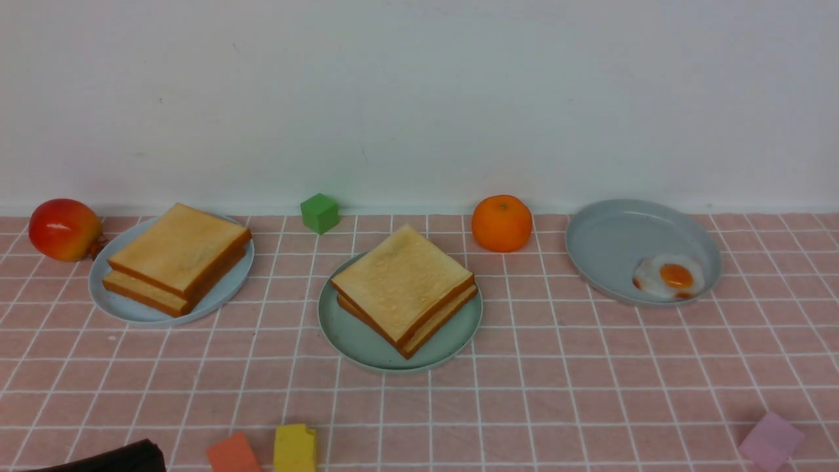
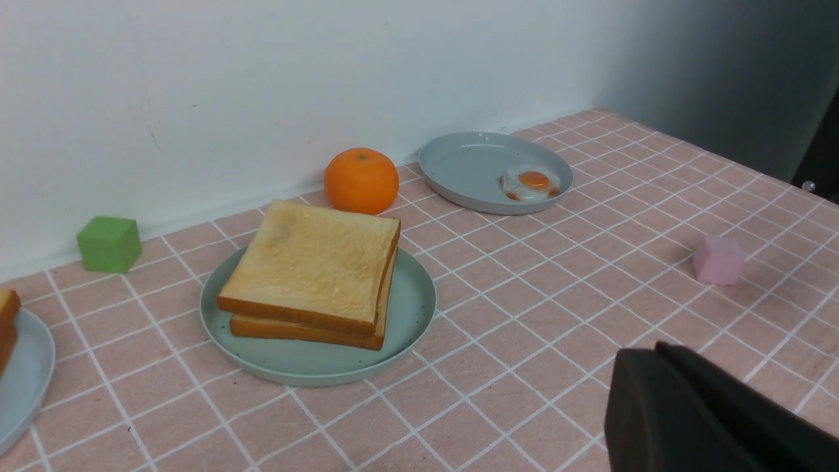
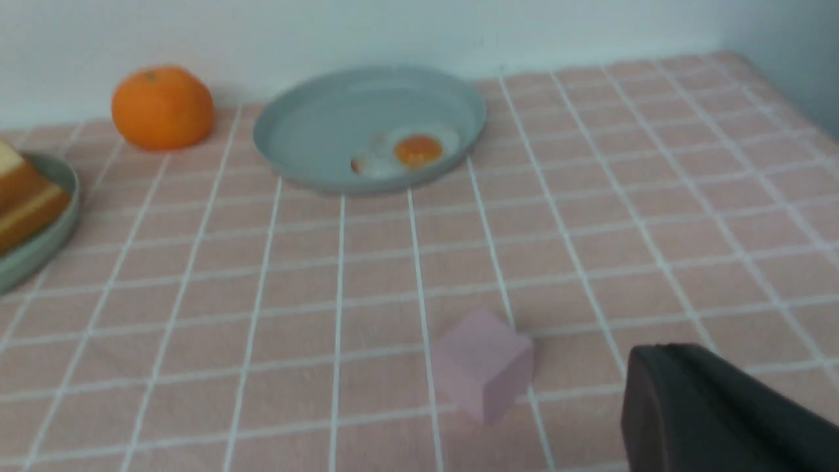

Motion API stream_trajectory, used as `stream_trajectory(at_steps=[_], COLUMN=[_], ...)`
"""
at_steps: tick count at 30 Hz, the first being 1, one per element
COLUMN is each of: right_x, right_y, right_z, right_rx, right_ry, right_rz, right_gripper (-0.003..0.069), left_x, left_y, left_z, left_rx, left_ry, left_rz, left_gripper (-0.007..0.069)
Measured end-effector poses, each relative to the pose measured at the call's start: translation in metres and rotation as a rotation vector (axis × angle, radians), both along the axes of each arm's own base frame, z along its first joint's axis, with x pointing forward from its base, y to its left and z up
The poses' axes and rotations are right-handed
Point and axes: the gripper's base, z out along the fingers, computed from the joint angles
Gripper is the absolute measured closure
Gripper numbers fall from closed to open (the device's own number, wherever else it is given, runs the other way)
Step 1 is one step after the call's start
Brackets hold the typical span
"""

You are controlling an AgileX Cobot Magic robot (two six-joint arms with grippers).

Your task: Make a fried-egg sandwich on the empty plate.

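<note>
Since the sandwich (image 1: 403, 288) sits stacked at eleven o'clock on its green plate (image 1: 367, 347), egg presumably hidden inside, your task looks finished. Left claw (image 2: 662, 354), right claw (image 3: 665, 354): both shut and clear, the right still moving.

plates (image 1: 347, 341), fruit (image 1: 502, 224), blocks (image 1: 320, 214) on tiled table (image 1: 544, 367)
</note>
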Motion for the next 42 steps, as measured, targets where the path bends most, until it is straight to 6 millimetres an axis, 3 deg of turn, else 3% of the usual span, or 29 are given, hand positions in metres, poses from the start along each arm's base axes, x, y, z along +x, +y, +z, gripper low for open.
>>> stream_trajectory(at_steps=[3, 14, 23, 42], right_x=[0.0008, 0.003, 0.0015, 0.0006], right_y=[0.0005, 0.0027, 0.0099, 0.0099], right_z=[-0.0083, -0.0032, -0.0085, -0.0091], right_rx=[0.047, 0.087, -0.001, -0.028], right_ry=[0.013, -0.067, -0.004, 0.022], right_rz=[-0.009, 0.007, 0.112, 0.121], right_gripper=[0.067, 0.067, 0.0669, 0.0663], left_x=[0.0, 0.0, 0.0, 0.0], left_y=[0.0, 0.0, 0.0, 0.0], left_z=[0.0, -0.0003, -0.0003, -0.0003], left_rx=[0.001, 0.001, 0.001, 0.001], left_ry=[0.0, 0.0, 0.0, 0.001], left_rz=[0.0, 0.0, 0.0, 0.0], left_gripper=[0.0633, 0.0624, 0.0613, 0.0597])
